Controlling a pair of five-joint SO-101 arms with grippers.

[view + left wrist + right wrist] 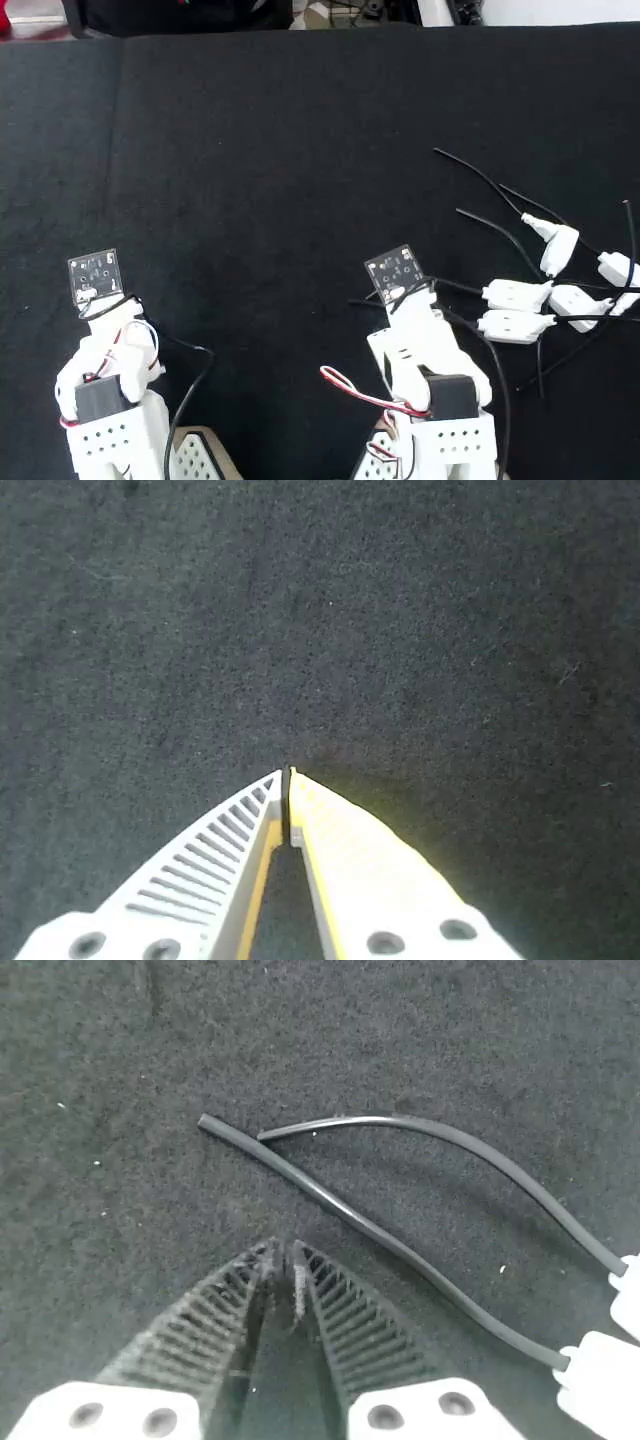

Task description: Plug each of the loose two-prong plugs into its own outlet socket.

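The left gripper (288, 777) sits at the near left of the black tabletop (300, 150); its fingers are pressed tight together with nothing in them; the right gripper (283, 1252) sits near the middle, at the near edge; its fingers are pressed together too, with nothing between them; two thin black cords (350, 1215) lie on the tabletop just past its tips. The white plugs and sockets (515, 296) lie in a bunch on the right side of the tabletop, right of the right gripper and not touching it; I cannot tell which piece is a plug and which is a socket.
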